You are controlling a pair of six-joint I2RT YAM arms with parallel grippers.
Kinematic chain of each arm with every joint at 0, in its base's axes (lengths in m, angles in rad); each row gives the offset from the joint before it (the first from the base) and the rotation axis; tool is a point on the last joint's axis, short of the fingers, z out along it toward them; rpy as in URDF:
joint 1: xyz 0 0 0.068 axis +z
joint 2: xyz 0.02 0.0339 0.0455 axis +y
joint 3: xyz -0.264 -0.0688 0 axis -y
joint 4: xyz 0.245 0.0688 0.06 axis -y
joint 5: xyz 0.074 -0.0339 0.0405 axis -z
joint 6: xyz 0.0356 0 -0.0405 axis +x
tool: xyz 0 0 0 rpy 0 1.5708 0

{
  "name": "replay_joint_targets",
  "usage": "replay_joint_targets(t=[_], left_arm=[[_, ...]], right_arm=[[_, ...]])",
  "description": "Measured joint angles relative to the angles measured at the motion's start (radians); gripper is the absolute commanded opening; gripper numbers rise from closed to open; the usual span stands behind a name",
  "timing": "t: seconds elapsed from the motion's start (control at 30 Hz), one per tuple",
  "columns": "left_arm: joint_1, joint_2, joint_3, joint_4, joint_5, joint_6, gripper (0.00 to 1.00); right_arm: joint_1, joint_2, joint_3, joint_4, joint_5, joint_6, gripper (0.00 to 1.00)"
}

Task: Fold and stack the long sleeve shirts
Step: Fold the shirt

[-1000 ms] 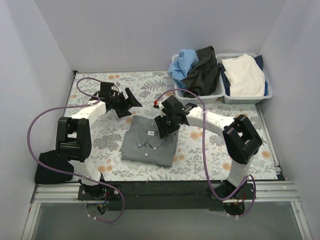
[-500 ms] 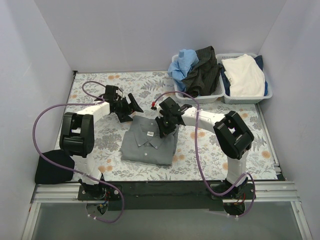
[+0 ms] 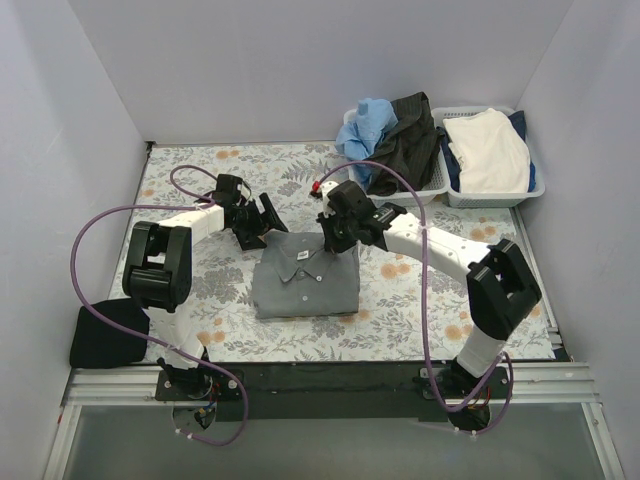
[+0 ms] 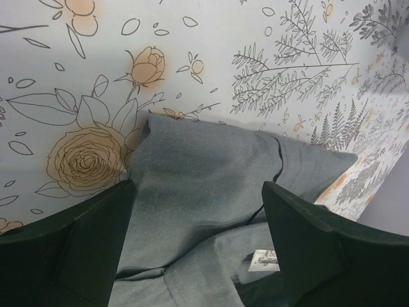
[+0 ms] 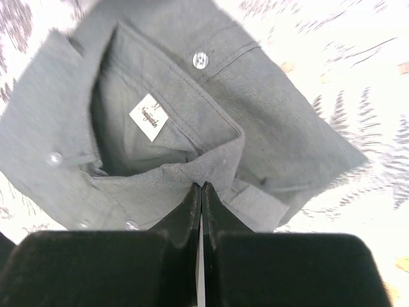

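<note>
The grey shirt (image 3: 305, 285) is lying folded at the middle of the desk (image 3: 440, 300). The right fingers (image 5: 182, 220) are gripping its collar (image 5: 192, 169), closed on the cloth. The left fingers (image 4: 83, 249) are standing open astride the shirt's far left corner. The step in hand is probably squaring the finished fold. The next move likely calls for closing the left fingers on that corner.

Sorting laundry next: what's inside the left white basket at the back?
The left basket holds a crumpled blue garment and a black garment spilling over its rim; anything beneath them is hidden.
</note>
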State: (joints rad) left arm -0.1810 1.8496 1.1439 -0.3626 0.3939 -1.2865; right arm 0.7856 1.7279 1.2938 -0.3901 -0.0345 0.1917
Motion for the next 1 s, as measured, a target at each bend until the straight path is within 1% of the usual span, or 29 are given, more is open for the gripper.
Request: replay_joint_targets(t=[0.13, 0.3, 0.5, 0.6, 0.63, 0.67, 0.77, 0.83, 0.87, 0.9, 0.93, 1.0], left_arm=[[-0.003, 0.003, 0.005, -0.004, -0.011, -0.003, 0.79], [-0.011, 0.010, 0.018, -0.021, -0.037, -0.004, 0.79], [-0.021, 0.010, 0.027, -0.037, -0.082, -0.005, 0.78], [-0.025, 0.010, 0.031, -0.044, -0.105, -0.004, 0.79], [-0.026, 0.010, 0.032, -0.047, -0.106, -0.004, 0.79], [-0.026, 0.010, 0.033, -0.048, -0.108, -0.004, 0.80], [-0.027, 0.010, 0.038, -0.055, -0.111, -0.003, 0.81], [-0.027, 0.010, 0.045, -0.066, -0.119, -0.001, 0.82], [-0.027, 0.010, 0.050, -0.076, -0.127, 0.001, 0.82], [-0.027, 0.010, 0.055, -0.086, -0.136, 0.004, 0.83], [-0.027, 0.010, 0.061, -0.100, -0.146, 0.006, 0.83], [-0.027, 0.009, 0.075, -0.125, -0.172, 0.010, 0.84]], right_arm=[[0.000, -0.054, -0.003, 0.025, 0.068, 0.000, 0.01], [-0.002, -0.080, -0.050, 0.064, 0.171, 0.016, 0.01], [-0.042, -0.070, -0.067, 0.082, 0.288, 0.072, 0.01], [-0.067, -0.035, -0.061, 0.099, 0.312, 0.080, 0.01], [-0.072, -0.018, -0.054, 0.101, 0.311, 0.078, 0.03], [-0.078, 0.011, -0.040, 0.101, 0.302, 0.071, 0.13], [-0.082, 0.105, 0.027, 0.094, 0.243, 0.050, 0.34], [-0.081, 0.150, 0.063, 0.090, 0.193, 0.036, 0.41], [-0.080, 0.161, 0.073, 0.089, 0.175, 0.028, 0.48], [-0.080, 0.169, 0.081, 0.087, 0.153, 0.023, 0.50], [-0.079, 0.172, 0.085, 0.085, 0.136, 0.019, 0.56], [-0.079, 0.173, 0.087, 0.080, 0.114, 0.015, 0.60]])
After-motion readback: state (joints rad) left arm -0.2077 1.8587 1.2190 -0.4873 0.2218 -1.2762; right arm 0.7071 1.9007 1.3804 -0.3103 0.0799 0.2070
